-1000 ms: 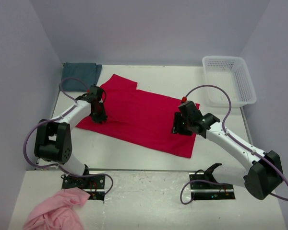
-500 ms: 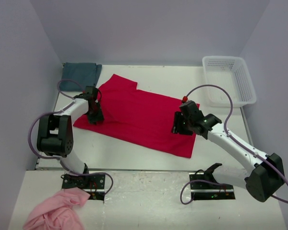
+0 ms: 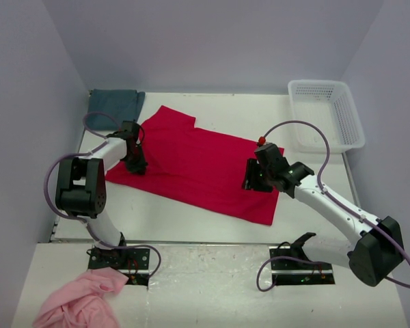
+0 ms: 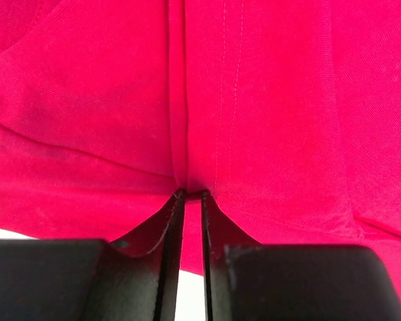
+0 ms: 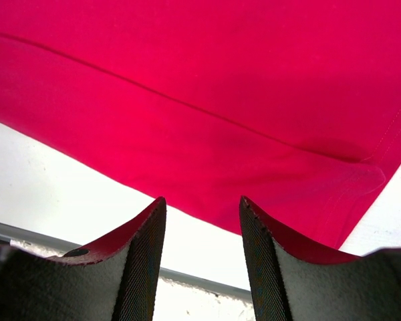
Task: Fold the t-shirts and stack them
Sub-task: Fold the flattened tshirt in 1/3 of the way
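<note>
Top view, red shirt (image 3: pixel 198 164): It lies spread out in the middle of the frame on the white table (image 3: pixel 164 213). It slants from upper left to lower right.
Top view, teal shirt (image 3: pixel 113 106): It is a small folded pile in the upper left corner, near the red shirt's top corner.
Top view, left gripper (image 3: pixel 137 166): It is down on the red shirt's left edge, left of the middle.
Top view, right gripper (image 3: pixel 254 183): It is low over the red shirt's right end, right of the middle.
Left wrist view, left gripper (image 4: pixel 190 195): It is clenched, with its tips almost together. They pinch a thin ridge of the red shirt (image 4: pixel 254 100) at the middle of the frame.
Left wrist view, risk: The pinch holds only a little cloth. I think a quick lift could make it slip out.
Right wrist view, right gripper (image 5: pixel 202 200): It is released, with its fingers wide apart. Nothing is between them but the table (image 5: pixel 67 174).
Right wrist view, red shirt (image 5: pixel 187 80): Its hem runs across the frame just above the tips.
Right wrist view, risk: The hem is not between the fingers yet, so closing here could grab nothing.
Both arms, risk: If the left one pulls alone, the shirt may drag and bunch up, and the fold would be crooked.
</note>
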`<state>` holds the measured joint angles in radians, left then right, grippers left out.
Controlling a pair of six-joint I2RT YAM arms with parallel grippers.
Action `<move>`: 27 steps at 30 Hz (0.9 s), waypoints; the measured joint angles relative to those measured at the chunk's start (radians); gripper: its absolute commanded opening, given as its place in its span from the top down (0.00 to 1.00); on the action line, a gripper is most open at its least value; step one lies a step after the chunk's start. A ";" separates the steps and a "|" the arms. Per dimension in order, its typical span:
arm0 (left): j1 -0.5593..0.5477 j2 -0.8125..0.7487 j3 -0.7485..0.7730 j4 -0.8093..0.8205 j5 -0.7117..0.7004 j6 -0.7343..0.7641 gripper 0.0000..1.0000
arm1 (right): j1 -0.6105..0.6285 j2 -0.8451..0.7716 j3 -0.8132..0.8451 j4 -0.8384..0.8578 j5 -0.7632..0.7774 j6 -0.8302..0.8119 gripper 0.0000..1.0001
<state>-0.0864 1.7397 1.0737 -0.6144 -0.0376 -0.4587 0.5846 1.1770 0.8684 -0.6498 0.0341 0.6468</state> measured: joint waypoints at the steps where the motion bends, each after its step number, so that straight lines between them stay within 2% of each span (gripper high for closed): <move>1: 0.000 0.002 0.000 0.000 0.001 0.000 0.87 | 0.000 0.000 0.000 0.000 -0.001 0.000 0.51; 2: 0.000 0.002 0.001 0.000 0.003 0.000 0.94 | 0.000 0.000 0.000 0.001 -0.001 0.000 0.51; 4: 0.000 0.003 0.002 0.000 0.005 0.003 1.00 | 0.000 0.000 0.000 0.002 0.000 0.000 0.51; 17: -0.002 -0.041 0.031 -0.018 0.005 0.006 1.00 | 0.000 0.027 -0.011 0.032 -0.004 0.000 0.51; 22: -0.030 -0.082 0.122 -0.039 0.005 0.006 1.00 | 0.000 0.042 -0.010 0.036 -0.008 0.000 0.51; 27: -0.066 -0.042 0.225 -0.053 0.013 0.006 1.00 | 0.000 0.050 -0.010 0.037 -0.013 0.000 0.51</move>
<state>-0.1520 1.6981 1.2984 -0.6670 -0.0246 -0.4522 0.5846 1.2266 0.8585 -0.6132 0.0216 0.6464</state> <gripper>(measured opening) 0.002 0.491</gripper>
